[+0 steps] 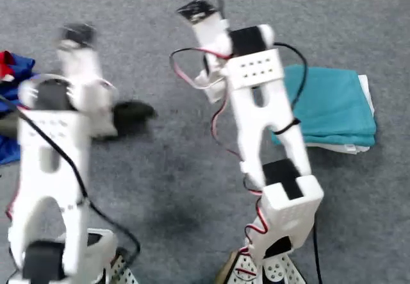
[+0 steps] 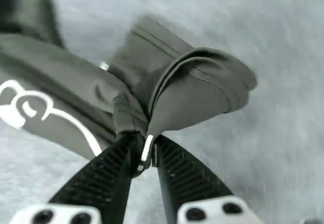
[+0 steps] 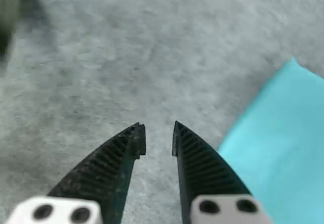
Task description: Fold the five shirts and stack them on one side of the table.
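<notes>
**Now: left gripper [image 2: 144,142] pinched on the dark shirt [image 2: 192,87], right gripper [image 3: 158,133] holding nothing**

Reading the high view from your left to your right:

1. Far left edge: a crumpled blue shirt [image 1: 14,72] with a red patch lies on the grey table [image 1: 166,188]. Part of it is hidden behind the left arm [image 1: 48,143].

2. Left arm: it stands over the left side of the table and looks smeared in the high view. A bunch of the dark shirt shows just to its right, low over the table.

3. Left wrist view: the jaws are closed almost fully, with a fold of the dark shirt clamped between the tips. A small white tag [image 2: 147,148] sits right in the pinch. The cloth bunches and fans out beyond the fingertips. A white print [image 2: 30,107] marks the part of the shirt that trails off to one side.

4. Right arm [image 1: 269,104]: it stands at the middle of the table, just left of the folded stack and overlapping its near corner.

5. Right wrist view: the jaws stand a narrow gap apart over bare grey table, with nothing between them. The teal cloth lies beside one finger, not touching it.

6. Right side of the table: a folded teal shirt [image 1: 330,101] lies flat on top of a folded white shirt [image 1: 349,147], whose edge shows along the near and right sides.
</notes>
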